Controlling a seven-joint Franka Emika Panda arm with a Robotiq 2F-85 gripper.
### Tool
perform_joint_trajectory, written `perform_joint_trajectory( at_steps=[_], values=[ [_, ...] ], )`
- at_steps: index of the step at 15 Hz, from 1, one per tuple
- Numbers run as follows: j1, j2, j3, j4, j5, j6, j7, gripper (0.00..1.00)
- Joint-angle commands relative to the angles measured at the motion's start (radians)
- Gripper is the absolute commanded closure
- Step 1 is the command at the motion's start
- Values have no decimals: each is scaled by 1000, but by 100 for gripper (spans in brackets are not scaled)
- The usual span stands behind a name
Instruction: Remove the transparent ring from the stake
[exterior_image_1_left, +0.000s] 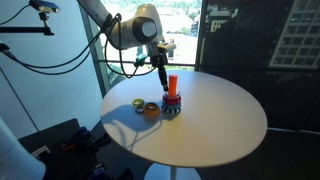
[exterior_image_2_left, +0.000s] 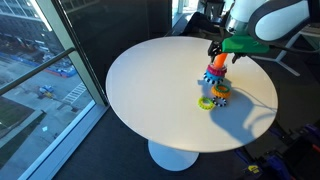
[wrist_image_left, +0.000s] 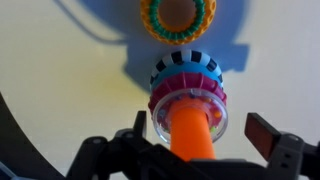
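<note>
The stake (wrist_image_left: 190, 128) is an orange-red peg standing on the round white table; it also shows in both exterior views (exterior_image_1_left: 171, 86) (exterior_image_2_left: 217, 64). The transparent ring (wrist_image_left: 189, 112) lies around it on top of a magenta ring and a teal-and-black ring (wrist_image_left: 185, 72). My gripper (wrist_image_left: 205, 132) is open, directly above the stake, one finger on each side of the peg and the clear ring. In the exterior views the gripper (exterior_image_1_left: 161, 68) (exterior_image_2_left: 219, 52) hangs at the peg's top.
An orange ring with a yellow-green rim (wrist_image_left: 177, 17) lies flat on the table beyond the stake, also visible in both exterior views (exterior_image_1_left: 150, 110) (exterior_image_2_left: 208, 101). The white table (exterior_image_1_left: 220, 120) is round. Windows stand behind it.
</note>
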Motion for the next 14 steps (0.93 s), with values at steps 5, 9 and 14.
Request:
perform_joint_trajectory(
  at_steps=[5,9,14],
  values=[
    [28,69,-33,54,14,39,20,0],
    [46,94,-50,68,5,39,46,0],
    [69,112,-68,73,0,35,71,0]
  ],
)
